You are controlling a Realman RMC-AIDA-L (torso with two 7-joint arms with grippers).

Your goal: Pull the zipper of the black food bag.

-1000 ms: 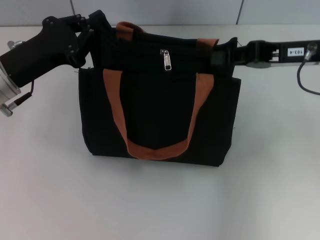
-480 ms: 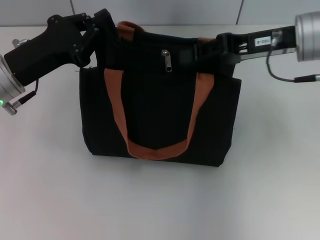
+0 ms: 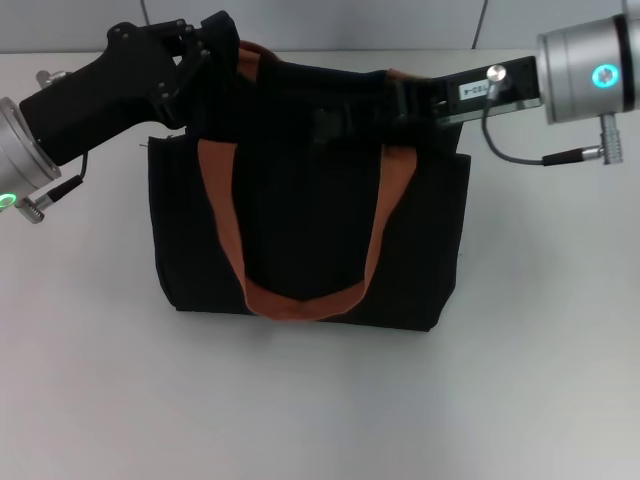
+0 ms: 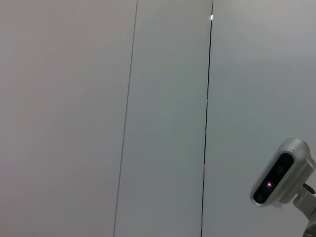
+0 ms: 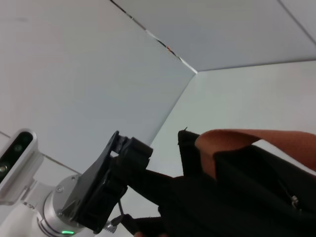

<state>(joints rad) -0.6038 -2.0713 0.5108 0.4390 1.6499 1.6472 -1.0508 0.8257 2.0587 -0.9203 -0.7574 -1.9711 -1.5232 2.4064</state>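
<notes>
Right hand [image 3: 400, 100] reaching along top edge of black food bag [image 3: 300, 240]; zipper hidden, presumably just ahead. Zip line runs toward left hand [image 3: 205, 45], bracing far corner. Finger states: left nearly closed, right cannot tell.

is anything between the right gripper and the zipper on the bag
Nothing visible stands between them. In the head view the right gripper reaches in over the top edge of the bag, right where the zipper line runs; the pull tab itself cannot be made out. The left gripper is at the bag's far left top corner, away from that path.
</notes>
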